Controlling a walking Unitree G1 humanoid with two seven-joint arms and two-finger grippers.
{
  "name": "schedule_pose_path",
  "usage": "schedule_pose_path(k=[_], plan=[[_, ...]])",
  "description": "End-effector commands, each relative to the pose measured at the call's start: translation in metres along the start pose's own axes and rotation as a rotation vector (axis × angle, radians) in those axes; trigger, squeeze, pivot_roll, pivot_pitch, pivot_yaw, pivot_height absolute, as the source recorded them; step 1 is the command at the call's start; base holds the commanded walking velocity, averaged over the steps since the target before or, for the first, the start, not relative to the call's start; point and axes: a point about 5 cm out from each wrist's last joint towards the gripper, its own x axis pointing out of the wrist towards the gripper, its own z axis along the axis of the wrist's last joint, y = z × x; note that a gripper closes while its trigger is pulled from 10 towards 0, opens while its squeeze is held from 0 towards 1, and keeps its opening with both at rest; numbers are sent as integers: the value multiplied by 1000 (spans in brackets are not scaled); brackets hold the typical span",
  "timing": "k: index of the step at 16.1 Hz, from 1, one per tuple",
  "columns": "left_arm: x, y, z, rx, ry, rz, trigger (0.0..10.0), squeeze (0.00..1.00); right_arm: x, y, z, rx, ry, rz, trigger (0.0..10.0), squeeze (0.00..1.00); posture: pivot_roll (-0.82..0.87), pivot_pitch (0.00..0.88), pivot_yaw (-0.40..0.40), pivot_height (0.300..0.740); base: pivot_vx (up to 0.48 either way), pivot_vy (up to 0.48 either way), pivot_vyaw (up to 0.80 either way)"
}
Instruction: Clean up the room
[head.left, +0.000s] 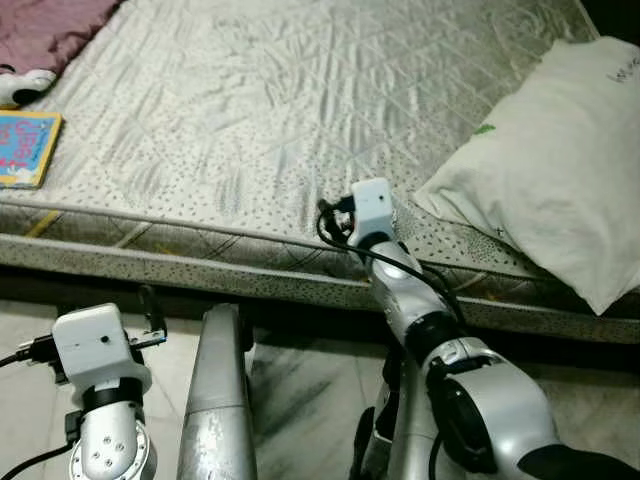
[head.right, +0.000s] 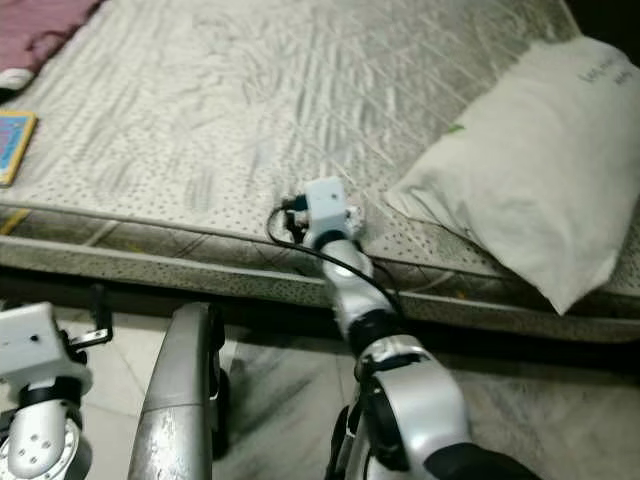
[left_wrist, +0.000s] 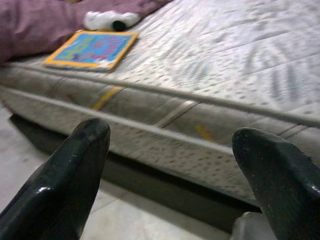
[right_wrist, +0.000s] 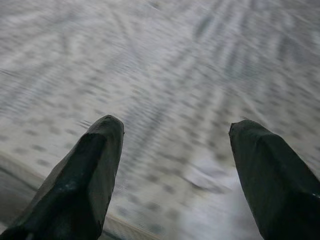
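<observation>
Where the right arm reaches over the mattress (head.left: 250, 110) edge, the right gripper (right_wrist: 172, 175) hangs above the quilted grey top with its two black fingers (right_wrist: 95, 170) spread wide and nothing between them; that wrist picture is blurred, so the cloth's pattern is hard to make out. One white pillow (head.left: 560, 170) lies just to the right of this gripper, its far end cut off by the picture edge. One picture book (head.left: 25, 148) with a blue and yellow cover lies flat on the mattress, well to the left of the right gripper and ahead of the left gripper (left_wrist: 172, 170), partly cut off in the head views. Just beyond the book sits one small white object (left_wrist: 110, 20), too small to identify, touching a purple cloth (left_wrist: 35, 25) of which a single corner shows. The left gripper is low beside the bed, over the pale tiled floor (head.left: 300, 400), fingers wide apart and empty, facing the mattress side.
</observation>
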Motion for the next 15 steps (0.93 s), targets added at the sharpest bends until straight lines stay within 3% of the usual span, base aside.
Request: schedule_pose_path(k=[1,5,10,13,15], plan=[[-4,2,0,2,15,0,10000,0,-3,-4,-7,-4,20,-22,10000,0,231,238,-68,536,0,0,0],[-10,-1,3,-1,30,-15,10000,0,-2,-16,-8,16,38,-76,10000,0,232,276,-58,536,0,0,-230],[-13,-2,3,4,47,-26,10000,0,-2,-16,-7,-26,37,-96,10000,0,237,301,-56,536,0,0,0],[-15,-2,3,4,51,-31,10000,0,-1,-12,-8,-14,55,-90,10000,0,241,306,-58,536,0,0,0],[-15,-1,3,4,53,-31,10000,0,1,-11,-4,43,44,-79,10000,0,246,300,-60,536,0,0,0]])
